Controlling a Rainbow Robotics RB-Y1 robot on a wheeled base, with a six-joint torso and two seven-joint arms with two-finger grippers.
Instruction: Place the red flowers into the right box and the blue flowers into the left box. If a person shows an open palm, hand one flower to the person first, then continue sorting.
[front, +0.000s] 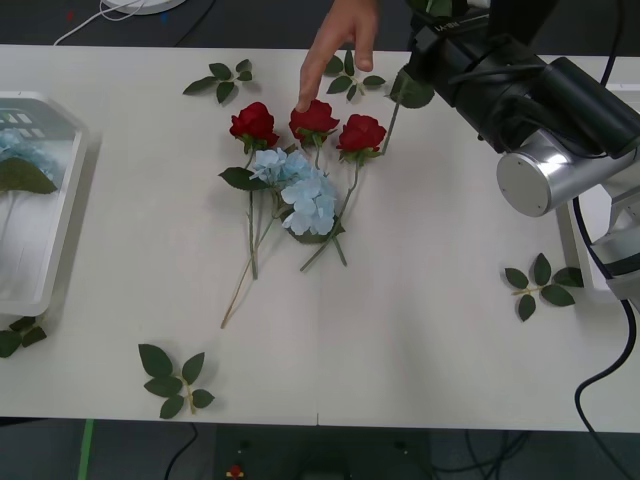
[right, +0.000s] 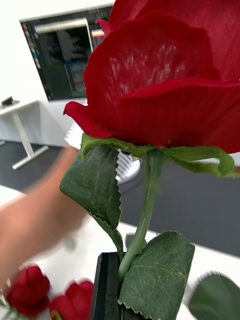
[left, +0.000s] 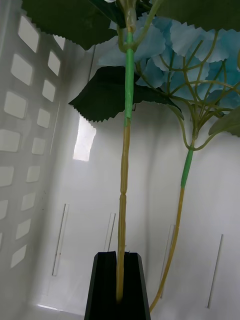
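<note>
My right gripper (right: 119, 262) is shut on the green stem of a red flower (right: 165, 85), held upright above the table's far right. Its stem and a leaf (front: 410, 92) hang below the right arm (front: 520, 110). Three red flowers (front: 315, 118) and one blue flower (front: 305, 195) lie mid-table. A person's hand (front: 340, 45) reaches down, one fingertip on the middle rose. My left gripper (left: 120, 260) is shut on a blue flower's stem (left: 125, 150) inside the left box (front: 60, 215), beside another blue flower (left: 200, 50). The right box (front: 590, 225) is mostly hidden by the arm.
Loose green leaf sprigs lie at the far middle (front: 222, 80), near the hand (front: 352, 78), at the front left (front: 175, 380), beside the right box (front: 540, 283) and by the left box's front corner (front: 20, 335). The table's front half is mostly open.
</note>
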